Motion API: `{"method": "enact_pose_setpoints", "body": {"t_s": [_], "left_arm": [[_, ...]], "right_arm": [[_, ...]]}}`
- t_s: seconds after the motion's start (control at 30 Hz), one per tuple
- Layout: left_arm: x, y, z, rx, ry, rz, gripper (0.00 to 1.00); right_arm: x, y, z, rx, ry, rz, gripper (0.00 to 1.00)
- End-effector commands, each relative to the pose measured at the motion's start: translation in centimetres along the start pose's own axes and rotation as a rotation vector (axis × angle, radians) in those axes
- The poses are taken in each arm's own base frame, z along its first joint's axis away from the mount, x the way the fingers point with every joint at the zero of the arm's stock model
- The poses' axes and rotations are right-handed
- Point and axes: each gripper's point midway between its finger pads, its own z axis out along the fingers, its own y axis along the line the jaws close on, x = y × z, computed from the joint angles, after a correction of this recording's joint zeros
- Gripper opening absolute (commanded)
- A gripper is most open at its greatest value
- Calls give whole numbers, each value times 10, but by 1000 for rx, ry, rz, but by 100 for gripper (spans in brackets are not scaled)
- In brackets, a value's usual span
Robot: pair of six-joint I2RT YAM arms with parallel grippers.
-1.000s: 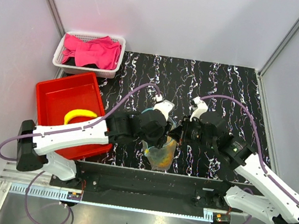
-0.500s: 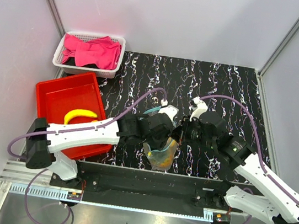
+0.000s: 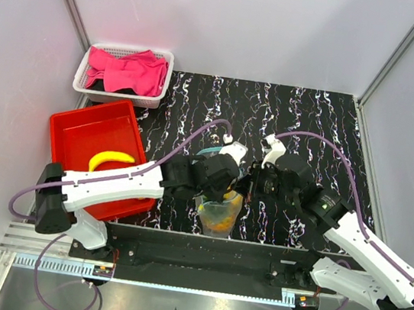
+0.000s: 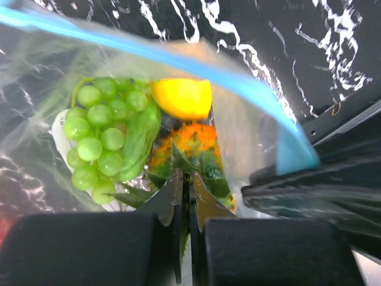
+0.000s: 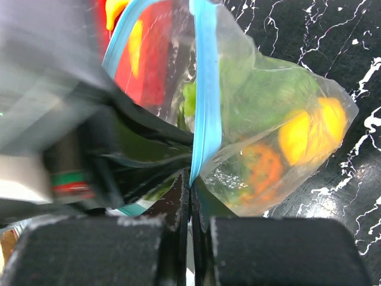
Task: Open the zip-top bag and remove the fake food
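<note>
1. The zip-top bag stands upright at about 6 o'clock on the black marbled surface, close to the near edge and held between the two arms. Whether its bottom touches the surface cannot be told.
2. The left fingers reach the bag from 9 o'clock in the top view. They are pressed together, pinching the green leaves of the bumpy orange fruit inside the bag.
3. The right fingers reach it from 3 o'clock. They are clamped tight on the light blue zip strip, just below where it bends.
4. In the right wrist view the two sides of the strip stand apart toward 12 o'clock, so the mouth of the bag gapes.
5. Most of the fake food lies inside the bag.
6. In the left wrist view a bunch of green grapes sits at 9 o'clock of a bumpy orange fruit. A smooth yellow piece sits at 12 o'clock of that fruit, and a green leafy piece lies between the grapes and the fruit.
7. A red bin sits at 9 o'clock of the bag and holds a yellow banana. The left arm crosses over its near side.
8. A white basket with a pink cloth in it stands at 10 o'clock, by the far left corner of the surface and well apart from the bag.
</note>
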Motion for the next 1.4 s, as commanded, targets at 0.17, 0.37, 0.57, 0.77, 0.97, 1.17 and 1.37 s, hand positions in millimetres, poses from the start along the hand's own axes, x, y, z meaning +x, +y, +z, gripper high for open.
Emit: {"method": "enact_pose_setpoints", "body": {"t_s": [0.17, 0.37, 0.57, 0.77, 0.97, 1.17, 1.37], "left_arm": [[-85, 16, -64, -36, -334, -66, 0], [-102, 16, -74, -29, -424, -96, 0], [-117, 5, -70, 1, -458, -60, 0], [-111, -1, -49, -15, -409, -46, 0], [-122, 5, -44, -74, -429, 21, 0], [-117, 9, -38, -98, -409, 82, 0], [-142, 3, -61, -71, -476, 84, 0]], "right_arm": [[-7, 13, 0, -54, -5, -35, 0], [-3, 13, 5, -57, 20, -39, 0], [1, 10, 11, -53, 39, -35, 0], [-20, 20, -3, -65, -42, -49, 0], [-34, 23, -17, -49, -89, -74, 0], [-38, 15, -25, 3, -108, -94, 0], [-15, 0, -10, 29, -35, -84, 0]]}}
